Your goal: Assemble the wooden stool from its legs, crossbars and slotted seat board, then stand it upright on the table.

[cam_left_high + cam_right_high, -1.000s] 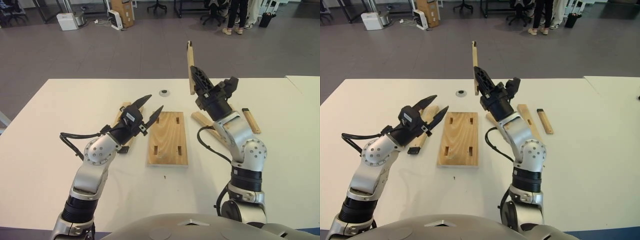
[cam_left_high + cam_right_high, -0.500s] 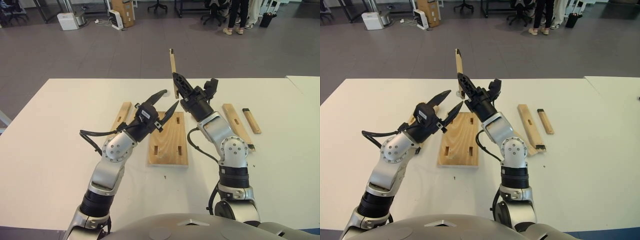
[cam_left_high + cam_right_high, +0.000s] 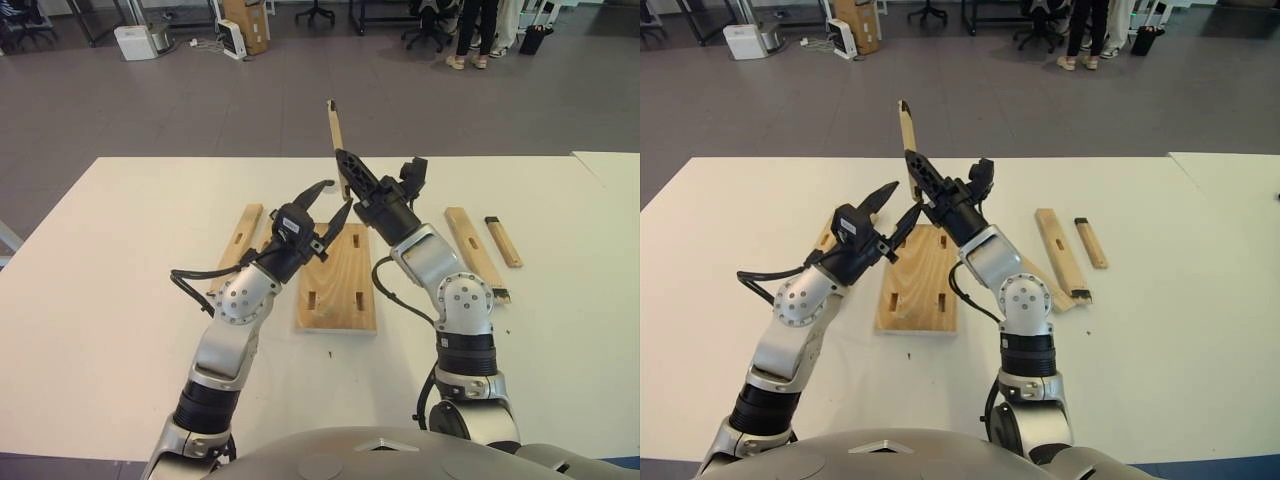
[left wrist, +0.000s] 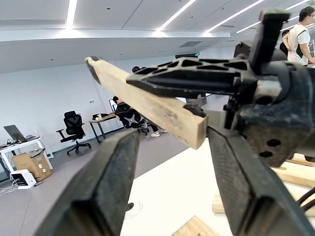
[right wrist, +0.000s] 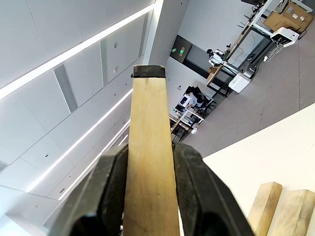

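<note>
Above the far end of the seat board (image 3: 335, 275), my right gripper (image 3: 347, 165) clamped a stool crossbar (image 3: 334, 118) upright. The left wrist view showed its lower end between my left gripper's (image 4: 170, 147) spread fingers. The head views showed the board flat on the table (image 3: 100, 250).

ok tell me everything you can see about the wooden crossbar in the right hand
The wooden crossbar is a straight, pale, square-edged bar with grain and a dark cap on its upper end. The right hand is shut on its lower half, holding it nearly upright in the air above the far end of the seat board. Its lower end sits between the fingers of the open left hand, apparently without touching them.
</note>
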Action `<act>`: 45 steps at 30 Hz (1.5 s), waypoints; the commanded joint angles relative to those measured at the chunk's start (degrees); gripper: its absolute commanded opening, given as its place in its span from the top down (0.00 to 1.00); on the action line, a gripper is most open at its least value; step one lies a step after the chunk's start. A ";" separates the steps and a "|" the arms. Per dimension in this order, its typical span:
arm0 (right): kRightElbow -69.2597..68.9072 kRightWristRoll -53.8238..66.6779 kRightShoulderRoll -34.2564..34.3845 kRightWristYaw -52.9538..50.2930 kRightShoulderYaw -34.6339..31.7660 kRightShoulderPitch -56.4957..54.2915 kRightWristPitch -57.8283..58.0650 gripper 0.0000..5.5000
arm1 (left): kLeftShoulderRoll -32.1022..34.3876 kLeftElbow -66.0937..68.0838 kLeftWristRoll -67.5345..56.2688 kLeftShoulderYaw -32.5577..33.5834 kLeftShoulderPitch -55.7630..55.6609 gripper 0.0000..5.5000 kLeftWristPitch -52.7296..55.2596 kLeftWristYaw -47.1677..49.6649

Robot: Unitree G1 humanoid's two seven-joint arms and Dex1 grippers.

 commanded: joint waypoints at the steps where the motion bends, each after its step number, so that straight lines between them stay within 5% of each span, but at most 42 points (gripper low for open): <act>1: 0.77 -1.46 2.45 0.54 0.55 1.69 -0.26 0.76 | -0.98 1.08 -0.70 0.97 -1.06 0.55 -1.07 0.64; 11: 2.46 -3.15 2.89 0.75 -0.91 1.54 -1.95 0.76 | -0.65 1.65 -0.89 5.88 0.74 0.55 -2.77 2.79; 38: 0.96 1.50 3.56 1.75 -0.46 1.09 0.87 0.76 | -2.45 6.61 0.66 2.95 -3.61 0.55 -6.45 3.37; 45: 1.87 0.80 3.92 1.84 -0.82 0.89 0.17 0.76 | -2.77 6.24 -0.67 2.72 -3.00 0.77 -7.93 2.03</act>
